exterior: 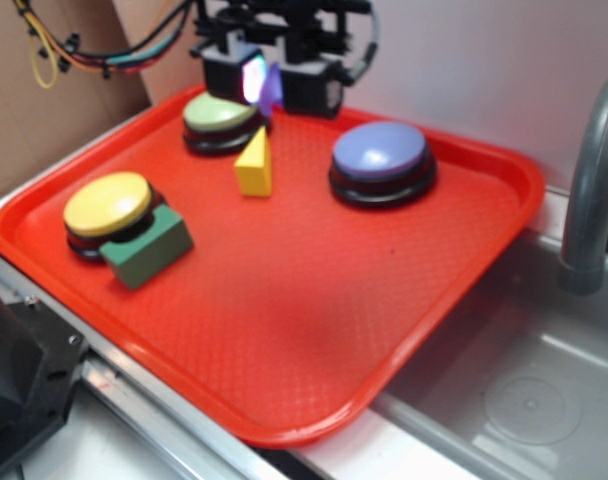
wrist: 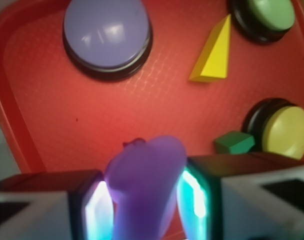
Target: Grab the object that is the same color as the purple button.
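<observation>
Overall, the red tray carried 3 buttons, including the purple button at far right. The gripper was clamped on the purple toy, raised above the tray's far edge. Grasp step looked complete; next required only a secure hold.

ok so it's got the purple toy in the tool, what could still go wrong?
1. The purple toy is lumpy and glossy, held between the tool's two pads; it may slip or twist out.
2. The tool hangs close above the green button, so a drop or dip could hit it.
</observation>
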You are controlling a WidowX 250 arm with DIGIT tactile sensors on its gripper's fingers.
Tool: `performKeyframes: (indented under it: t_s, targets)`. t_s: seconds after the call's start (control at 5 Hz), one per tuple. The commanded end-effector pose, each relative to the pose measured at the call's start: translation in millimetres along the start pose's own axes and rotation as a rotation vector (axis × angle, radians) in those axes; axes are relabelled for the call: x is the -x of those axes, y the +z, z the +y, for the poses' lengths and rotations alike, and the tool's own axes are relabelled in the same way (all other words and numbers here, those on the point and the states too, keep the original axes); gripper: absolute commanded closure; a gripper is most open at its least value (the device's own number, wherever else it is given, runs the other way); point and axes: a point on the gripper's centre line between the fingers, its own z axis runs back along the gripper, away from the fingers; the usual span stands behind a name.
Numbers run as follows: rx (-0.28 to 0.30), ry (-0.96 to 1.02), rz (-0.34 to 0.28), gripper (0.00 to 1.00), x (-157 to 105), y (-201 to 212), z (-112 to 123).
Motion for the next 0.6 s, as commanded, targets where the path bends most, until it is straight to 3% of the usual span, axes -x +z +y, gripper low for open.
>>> performKeyframes:
  t_s: [0.0,0.2,0.4]
  targets:
    - [0.027,-0.141,-0.118,1.0,-1,24,56]
    - [0.029,-0.146,-0.147,1.0,1,25,69]
    - [0.023,-0.078,-0.129,1.0,-2,22,74]
